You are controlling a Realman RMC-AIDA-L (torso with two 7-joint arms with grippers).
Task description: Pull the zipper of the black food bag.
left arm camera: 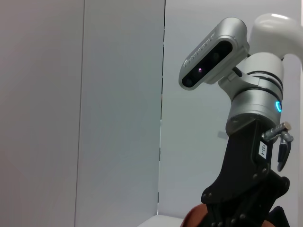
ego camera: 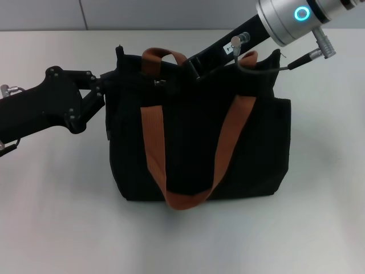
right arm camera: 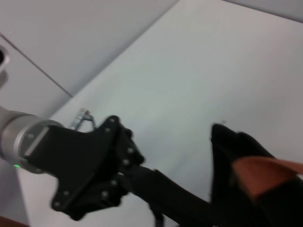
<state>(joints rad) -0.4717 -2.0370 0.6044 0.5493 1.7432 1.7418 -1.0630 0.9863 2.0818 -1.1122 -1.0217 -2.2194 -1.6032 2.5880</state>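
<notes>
The black food bag [ego camera: 194, 148] stands upright mid-table with two orange-brown straps [ego camera: 153, 142]. The silver zipper pull [ego camera: 158, 83] sits on the zip line near the bag's upper left, just under the rear strap. My left gripper [ego camera: 109, 85] is shut on the bag's left upper edge; it also shows in the right wrist view [right arm camera: 189, 205], reaching to the bag [right arm camera: 232, 156]. My right gripper [ego camera: 194, 67] comes down from the upper right to the bag's top edge, to the right of the pull and apart from it. Its tips are hidden in the left wrist view [left arm camera: 241, 208].
The bag stands on a white table [ego camera: 57, 217] with a grey wall behind it. A cable [ego camera: 268, 68] from my right wrist hangs over the bag's right top corner. Bare table lies in front of and beside the bag.
</notes>
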